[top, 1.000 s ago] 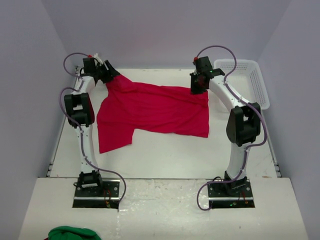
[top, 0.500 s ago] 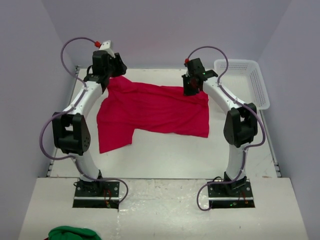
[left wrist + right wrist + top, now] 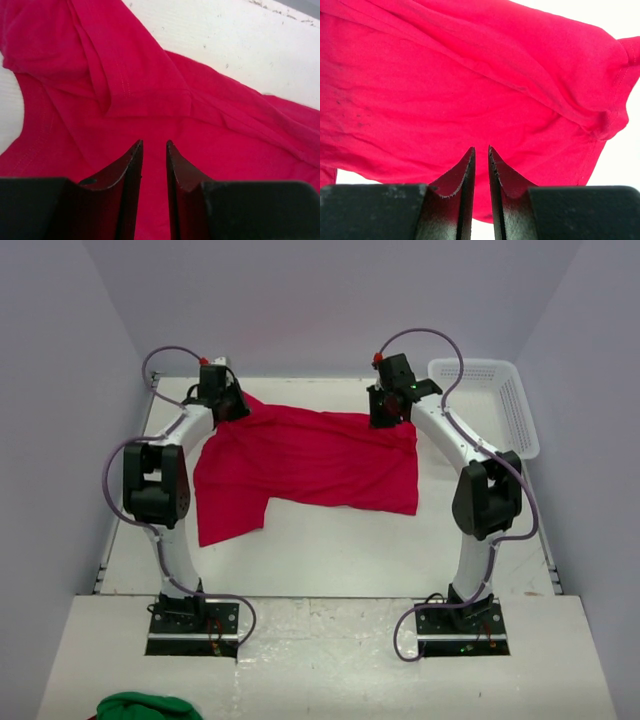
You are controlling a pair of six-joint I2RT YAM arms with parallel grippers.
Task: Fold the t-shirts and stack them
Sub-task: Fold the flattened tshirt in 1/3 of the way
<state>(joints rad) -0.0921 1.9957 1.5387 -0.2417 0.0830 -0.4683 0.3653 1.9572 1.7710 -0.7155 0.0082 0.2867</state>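
White table [image 3: 350, 550] bears one red t-shirt [image 3: 310, 460], one basket [image 3: 522, 420].

Plain red t-shirt [image 3: 320, 455] lies spread, wrinkled, unfolded; on the far half of the table [image 3: 330, 550]

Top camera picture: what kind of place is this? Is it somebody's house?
Probably a robot lab booth, not a house: a left arm and right arm are bolted to a white table, plain walls box it in, and a red t-shirt lies spread near a white basket.
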